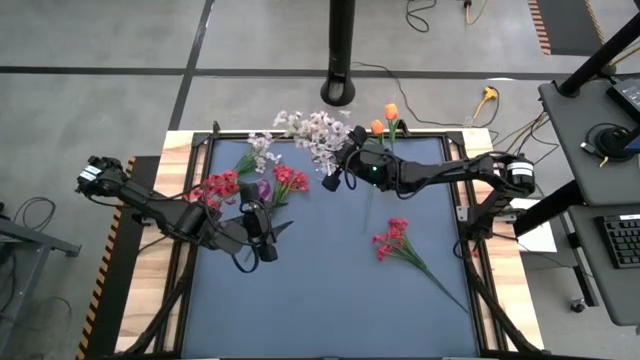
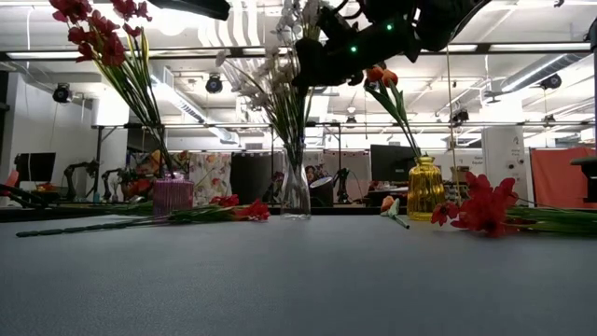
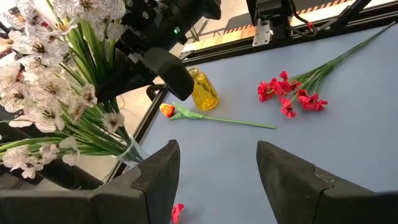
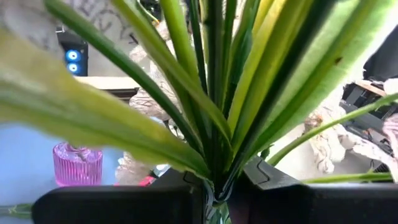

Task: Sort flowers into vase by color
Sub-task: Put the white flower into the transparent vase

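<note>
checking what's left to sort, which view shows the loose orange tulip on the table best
Left wrist view: the orange tulip lies whole, bud to stem, beside the yellow vase. The low view shows it foreshortened; the high view shows just a faint stem; the right wrist view misses it.

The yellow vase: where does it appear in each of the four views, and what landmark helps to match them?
High view: hidden under the orange buds at the mat's far edge.
Low view: yellow vase right of centre, on the far edge.
Left wrist view: centre, beside a lying orange tulip.
Right wrist view: not in it.
Shared landmark: the lying red spray.
</note>
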Controlling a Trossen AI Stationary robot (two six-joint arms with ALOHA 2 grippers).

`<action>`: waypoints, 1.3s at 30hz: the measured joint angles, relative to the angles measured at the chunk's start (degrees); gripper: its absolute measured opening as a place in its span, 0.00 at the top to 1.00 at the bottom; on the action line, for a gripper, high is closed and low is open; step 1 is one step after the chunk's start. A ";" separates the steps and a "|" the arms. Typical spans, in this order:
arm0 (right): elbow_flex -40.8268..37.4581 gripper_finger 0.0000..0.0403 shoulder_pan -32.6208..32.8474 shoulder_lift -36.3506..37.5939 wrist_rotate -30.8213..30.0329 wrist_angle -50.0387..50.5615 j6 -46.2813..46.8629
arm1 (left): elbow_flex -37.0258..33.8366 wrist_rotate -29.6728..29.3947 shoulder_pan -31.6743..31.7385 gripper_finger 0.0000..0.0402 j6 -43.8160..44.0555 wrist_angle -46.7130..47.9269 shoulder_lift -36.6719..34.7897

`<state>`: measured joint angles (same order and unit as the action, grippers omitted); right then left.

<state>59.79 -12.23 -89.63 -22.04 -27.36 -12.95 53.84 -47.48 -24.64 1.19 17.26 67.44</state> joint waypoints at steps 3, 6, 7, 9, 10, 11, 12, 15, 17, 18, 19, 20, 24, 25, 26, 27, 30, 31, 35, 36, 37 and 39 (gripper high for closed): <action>0.00 0.91 0.09 0.29 0.00 -0.20 -0.09 | -0.06 0.00 0.00 0.51 0.01 0.05 0.00; 0.00 0.86 0.19 0.38 0.00 0.28 0.25 | -0.20 0.00 0.00 0.51 0.02 0.04 0.00; 0.00 0.83 0.20 0.42 0.01 0.63 0.35 | -0.29 0.00 0.00 0.51 0.02 0.04 0.00; -0.02 0.77 0.32 0.59 0.00 1.48 0.40 | -0.43 0.00 0.00 0.51 0.02 0.10 0.00; 0.00 0.75 0.44 0.75 0.00 1.85 0.50 | -0.48 0.00 0.00 0.51 0.06 0.08 0.00; 0.00 0.72 0.52 1.05 -0.01 2.66 0.82 | -0.50 0.00 0.00 0.51 0.31 0.04 0.00; 0.00 0.69 0.67 1.34 -0.01 3.42 0.97 | -0.52 0.00 0.00 0.51 0.47 0.07 0.00; 0.00 0.62 1.55 2.52 -0.02 5.64 0.97 | -0.66 0.00 0.00 0.51 0.86 0.11 0.00; 0.00 0.58 2.19 3.46 0.00 7.17 0.98 | -0.66 0.00 0.00 0.51 1.09 0.05 0.00; 0.00 0.57 2.45 3.92 0.00 7.87 0.99 | -0.66 0.00 0.00 0.51 1.34 0.07 0.00; 0.00 0.56 2.67 4.32 0.00 8.63 0.97 | -0.66 0.00 0.00 0.51 1.47 0.04 0.00; 0.00 0.55 2.96 4.63 -0.02 9.02 0.97 | -0.66 0.00 0.00 0.51 1.54 0.07 0.00; 0.00 0.53 3.98 5.36 -0.02 9.00 0.60 | -0.66 0.00 0.00 0.51 2.13 0.02 0.00; 0.00 0.53 4.13 5.53 -0.02 8.90 0.35 | -0.66 0.00 0.00 0.51 2.31 0.04 0.00; 0.00 0.54 4.23 5.67 -0.01 8.83 0.36 | -0.66 0.00 0.00 0.51 2.36 0.01 0.00; 0.00 0.55 4.36 5.85 0.00 8.83 0.39 | -0.72 0.00 0.00 0.51 2.38 -0.07 0.00; 0.00 0.59 4.37 6.24 -0.01 8.91 0.43 | -0.74 0.00 0.00 0.51 2.38 -0.04 0.00; 0.00 0.61 4.37 6.35 -0.02 8.91 0.50 | -0.74 0.00 0.00 0.51 2.38 -0.04 0.00; 0.00 0.73 4.35 6.63 -0.02 8.94 0.99 | -0.74 0.00 0.00 0.51 2.38 -0.02 0.00; 0.00 0.76 4.35 6.63 -0.02 8.95 0.99 | -0.74 0.00 0.00 0.51 2.38 -0.02 0.00; 0.00 0.79 4.35 6.63 -0.02 8.96 0.97 | -0.74 0.00 0.00 0.51 2.38 -0.02 0.00; 0.00 0.86 4.35 6.63 -0.02 8.93 0.90 | -0.74 0.00 0.00 0.51 2.38 0.08 0.00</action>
<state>59.79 -7.88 -83.00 -22.06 -18.43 -12.06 53.10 -47.48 -24.64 3.57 17.34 67.44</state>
